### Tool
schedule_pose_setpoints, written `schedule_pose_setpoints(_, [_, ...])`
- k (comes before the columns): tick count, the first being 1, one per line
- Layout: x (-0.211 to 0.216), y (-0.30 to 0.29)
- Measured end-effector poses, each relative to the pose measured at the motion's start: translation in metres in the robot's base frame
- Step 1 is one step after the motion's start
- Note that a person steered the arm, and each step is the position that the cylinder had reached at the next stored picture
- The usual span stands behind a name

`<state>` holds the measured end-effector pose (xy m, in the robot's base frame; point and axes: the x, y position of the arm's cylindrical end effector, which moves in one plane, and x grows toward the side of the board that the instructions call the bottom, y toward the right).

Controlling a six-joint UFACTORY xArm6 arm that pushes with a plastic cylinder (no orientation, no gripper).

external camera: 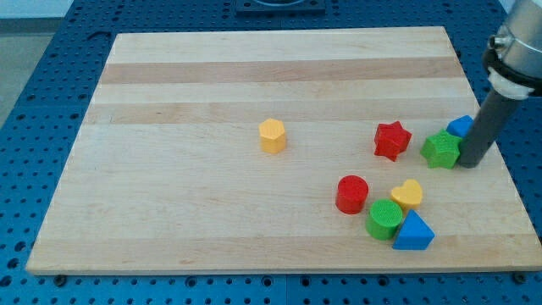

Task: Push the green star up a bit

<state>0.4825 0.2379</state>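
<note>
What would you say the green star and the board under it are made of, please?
The green star looks like moulded plastic: one flat, saturated colour with a soft sheen. The board looks like pale wood, with lengthwise grain and joined strips, matte finish. My tip sits just on the star's right.

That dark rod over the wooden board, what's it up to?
It is a robot arm's pushing rod. My tip sits right beside the green star, on the star's right in the view, with a blue block just behind. The job is to nudge that star toward the view's top. The red star and other blocks lie untouched on the board.
</note>
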Motion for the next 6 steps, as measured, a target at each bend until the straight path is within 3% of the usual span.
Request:
schedule_pose_setpoints(4, [0.052, -0.011])
schedule_pose_setpoints(6, [0.015, -0.027])
